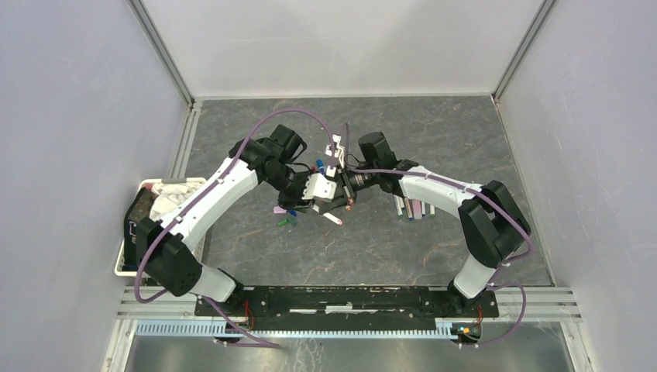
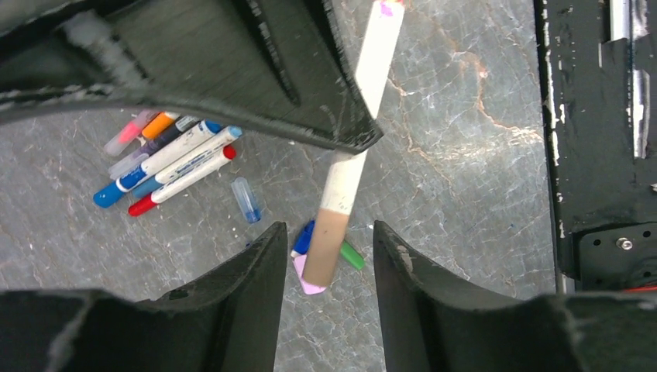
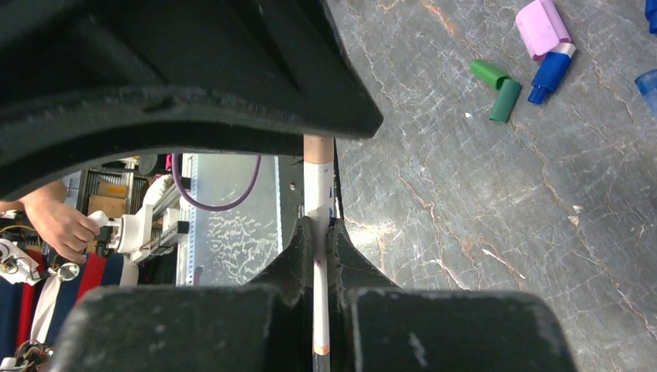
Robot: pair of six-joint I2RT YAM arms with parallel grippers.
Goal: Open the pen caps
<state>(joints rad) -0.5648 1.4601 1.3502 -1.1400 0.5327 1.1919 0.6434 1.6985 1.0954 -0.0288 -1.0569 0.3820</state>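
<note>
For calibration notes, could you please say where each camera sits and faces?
Top external: above, behind the bases, looking down at table; both arms show.
Left wrist: on left arm, looking down; left hand straddles pen.
Right wrist: on right arm, looking along right hand gripping pen.
Wrist views share pen and caps.

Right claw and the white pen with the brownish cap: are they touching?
Touching. The right wrist view shows the right claw shut on the white pen, one finger pressed against each side of its barrel.

Matt stone-look table [image 2: 465, 194], smooth plastic pen [image 2: 376, 58]
</note>
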